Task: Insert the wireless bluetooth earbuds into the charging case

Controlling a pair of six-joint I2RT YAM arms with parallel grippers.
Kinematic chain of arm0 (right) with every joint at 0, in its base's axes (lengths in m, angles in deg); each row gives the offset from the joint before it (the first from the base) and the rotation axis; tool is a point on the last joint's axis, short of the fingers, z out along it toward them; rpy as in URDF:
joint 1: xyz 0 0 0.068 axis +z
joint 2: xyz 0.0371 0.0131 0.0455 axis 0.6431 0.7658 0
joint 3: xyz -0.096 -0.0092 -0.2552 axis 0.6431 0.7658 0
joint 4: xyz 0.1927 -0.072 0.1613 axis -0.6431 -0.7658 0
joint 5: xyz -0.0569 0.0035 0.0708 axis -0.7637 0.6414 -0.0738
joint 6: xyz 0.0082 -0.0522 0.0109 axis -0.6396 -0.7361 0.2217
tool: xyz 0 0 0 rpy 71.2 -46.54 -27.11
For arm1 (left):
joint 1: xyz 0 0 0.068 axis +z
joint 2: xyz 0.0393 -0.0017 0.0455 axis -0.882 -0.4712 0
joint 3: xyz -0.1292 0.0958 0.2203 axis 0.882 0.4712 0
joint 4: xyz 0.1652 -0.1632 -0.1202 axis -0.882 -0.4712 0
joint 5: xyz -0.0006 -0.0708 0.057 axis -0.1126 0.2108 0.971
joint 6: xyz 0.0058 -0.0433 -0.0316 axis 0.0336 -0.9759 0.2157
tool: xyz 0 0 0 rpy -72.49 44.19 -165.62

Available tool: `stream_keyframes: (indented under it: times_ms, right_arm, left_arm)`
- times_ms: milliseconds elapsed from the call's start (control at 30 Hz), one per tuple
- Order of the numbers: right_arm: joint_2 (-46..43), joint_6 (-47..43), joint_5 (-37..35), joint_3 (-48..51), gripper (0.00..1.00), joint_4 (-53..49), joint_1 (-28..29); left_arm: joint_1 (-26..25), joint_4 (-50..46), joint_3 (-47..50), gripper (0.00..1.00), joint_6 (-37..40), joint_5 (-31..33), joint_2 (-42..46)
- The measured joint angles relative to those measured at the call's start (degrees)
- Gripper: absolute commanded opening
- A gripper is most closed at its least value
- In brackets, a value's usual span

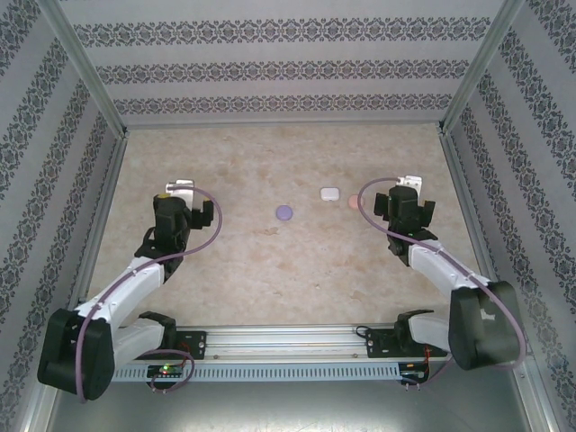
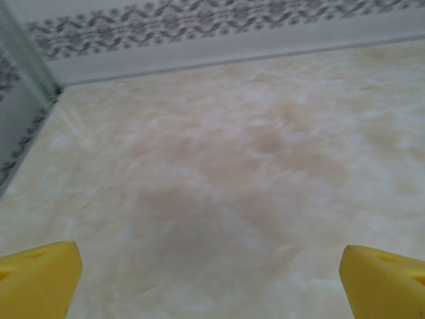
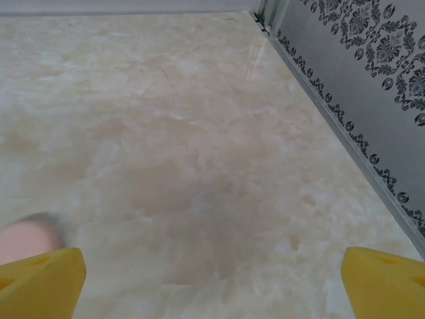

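Item 1, left gripper (image 1: 179,189). Held over the marbled table (image 1: 270,279) at 9 o'clock from the purplish case, well apart from it. Jaws spread wide, with the left pads (image 2: 36,279) yellow at the lower corners of the wrist view and bare tabletop between them.

Item 2, right gripper (image 1: 409,184). Placed at 3 o'clock from the pinkish case, near it. Jaws likewise wide, gripping nothing. Right pads (image 3: 388,282) far apart at the bottom corners of the wrist view.

Item 3, purplish case (image 1: 285,212). Round, lying flat near the table's centre, between the two arms.

Item 4, white case (image 1: 329,193). Lying near the purplish case, at 2 o'clock from it.

Item 5, pinkish case (image 1: 351,204). Just beside the white case, at 4 o'clock. Also caught as a blurred pink shape at 8 o'clock in the right wrist view, just beside one pad.

Item 6, earbuds. Too small to make out from above (inside the cases or loose on the table: cannot tell).

Item 7, patterned walls (image 1: 288,63). Enclosing the table on three sides.
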Motion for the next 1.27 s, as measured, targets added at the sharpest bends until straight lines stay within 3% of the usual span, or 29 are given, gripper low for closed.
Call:
stream_keyframes:
  times_ms: [267, 533, 833, 1267]
  right_arm:
    - [7.45, -2.91, 4.83, 5.51, 0.98, 18.08, -2.89]
    - [15.37, -4.22, 14.23, 8.57, 0.98, 32.94, -4.44]
    - [15.50, -4.42, 20.04, 8.63, 0.98, 35.65, -5.92]
    - [15.50, -4.42, 21.68, 8.63, 0.98, 35.67, -5.92]
  left_arm:
    - [3.76, 19.28, 7.23, 0.99, 0.81, -0.98, -13.25]
    - [7.96, 31.34, 7.63, 0.99, 0.81, -8.59, -25.86]
    - [12.41, 30.97, 3.45, 0.99, -0.35, -16.70, -27.61]
    - [12.39, 30.80, 3.39, 1.00, -0.55, -18.43, -27.61]
